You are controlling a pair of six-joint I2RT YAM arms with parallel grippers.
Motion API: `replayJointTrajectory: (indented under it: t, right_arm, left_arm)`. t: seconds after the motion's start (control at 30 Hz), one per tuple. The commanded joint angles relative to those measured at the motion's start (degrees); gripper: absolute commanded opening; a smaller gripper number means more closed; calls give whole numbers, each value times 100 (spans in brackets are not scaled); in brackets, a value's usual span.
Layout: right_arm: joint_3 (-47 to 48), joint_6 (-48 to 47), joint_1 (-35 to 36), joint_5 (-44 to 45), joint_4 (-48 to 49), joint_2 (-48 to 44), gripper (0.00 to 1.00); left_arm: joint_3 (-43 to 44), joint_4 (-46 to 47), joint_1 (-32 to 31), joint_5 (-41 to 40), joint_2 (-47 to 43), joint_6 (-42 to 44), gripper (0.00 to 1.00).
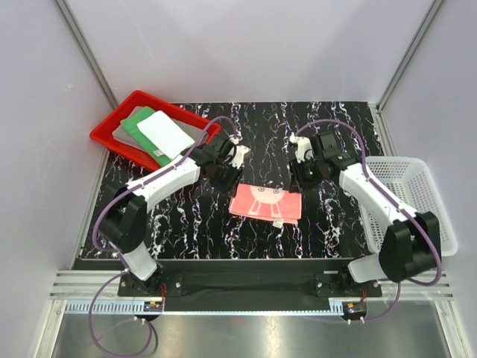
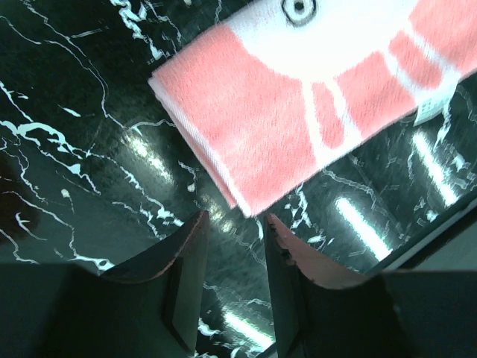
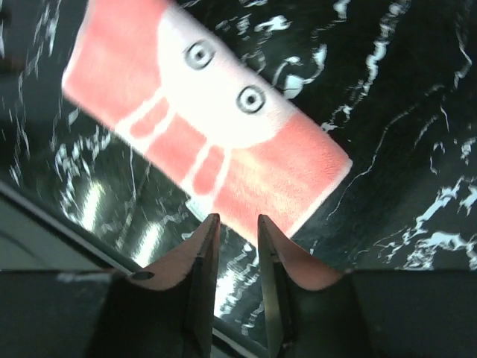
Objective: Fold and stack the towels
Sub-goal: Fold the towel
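A salmon-pink towel (image 1: pixel 265 203) with a white face print lies folded flat on the black marbled table, between the two arms. My left gripper (image 1: pixel 237 156) hovers just beyond its far left corner. In the left wrist view the gripper (image 2: pixel 235 220) is open and empty, with the pink towel (image 2: pixel 298 97) a little past its tips. My right gripper (image 1: pixel 301 154) hangs beyond the far right corner. It (image 3: pixel 235 220) is also open, holding nothing, just off the edge of the pink towel (image 3: pixel 209 127). A white towel (image 1: pixel 165 134), a green towel (image 1: pixel 139 124) and a grey towel (image 1: pixel 121 131) lie stacked in the tray.
The red plastic tray (image 1: pixel 104 138) sits at the table's far left corner. A white mesh basket (image 1: pixel 417 195) stands at the right edge, beside the right arm. Grey walls close in the back and both sides.
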Motion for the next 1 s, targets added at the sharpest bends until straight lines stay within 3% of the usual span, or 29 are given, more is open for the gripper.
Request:
replayJointTrajectory:
  t: [0.0, 0.03, 0.13, 0.3, 0.4, 0.5, 0.67, 0.73, 0.83, 0.97]
  right_arm:
    - [425, 1851, 16, 854, -60, 364, 33]
    - [277, 2524, 24, 1073, -16, 338, 32]
    - [-337, 3134, 25, 1013, 370, 48, 35]
    - [-1620, 3585, 25, 742, 1521, -58, 35]
    - [-1956, 3585, 33, 1031, 1759, 12, 35]
    - [-1766, 3254, 33, 1329, 1743, 65, 35]
    - [-895, 2830, 33, 1515, 629, 83, 38]
    - [-806, 2917, 33, 1384, 486, -13, 39]
    - [-1025, 3215, 33, 1173, 432, -128, 39]
    - [-1666, 3769, 33, 1058, 1063, -505, 39]
  left_arm:
    - [-211, 433, -5, -321, -122, -770, 44]
    - [-448, 539, 4, -487, -193, -1058, 45]
    - [-783, 996, 22, -306, -326, -1630, 47]
    - [-1319, 1734, 31, 284, -150, -2212, 49]
    - [-1504, 1692, 22, -152, 25, -2414, 45]
    - [-1636, 1534, 31, -618, 105, -2668, 32]
    - [-1953, 1622, 22, -594, -307, -2933, 24]
    - [-1866, 1508, 31, -646, -378, -2942, 24]
    - [-1603, 1192, 31, -892, -492, -2863, 37]
    - [-1435, 1146, 39, -814, -703, -2810, 43]
